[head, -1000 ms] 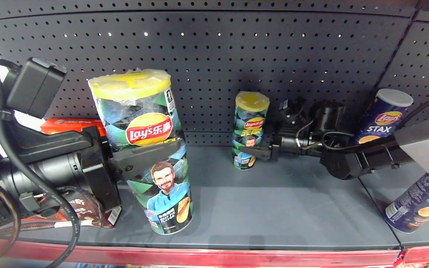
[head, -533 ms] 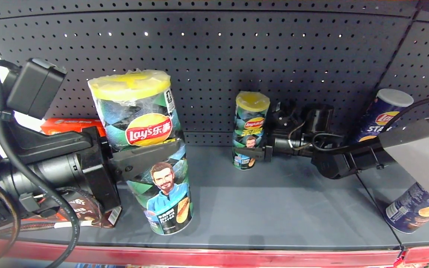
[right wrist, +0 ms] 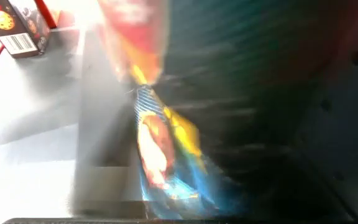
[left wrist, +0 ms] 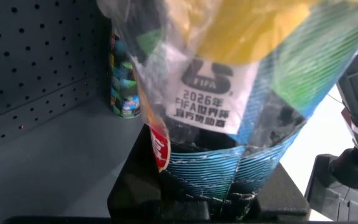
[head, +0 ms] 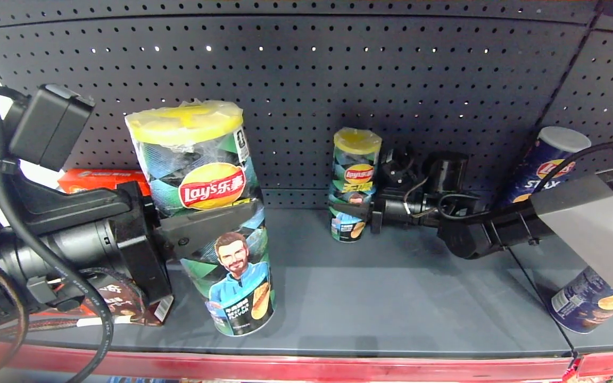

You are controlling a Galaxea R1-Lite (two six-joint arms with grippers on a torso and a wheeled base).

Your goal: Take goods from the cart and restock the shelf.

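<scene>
Cans are the goods here. The big can point(head: 205, 213) is clenched at mid-height between the left jaws, and its foot is on or just over the front of the shelf point(head: 391, 298). The small can point(head: 353, 181) is grasped by the right jaws, with the pegboard point(head: 338, 80) close beyond them. I judge that each can should sit flat and upright before its jaws release, and the release should be slow. Both cans look like stiff cylinders with yellow lids. The big one has loose, crinkled film on top, which is perhaps slippery. To the right of the right jaws a blue can point(head: 551, 159) leans.
</scene>
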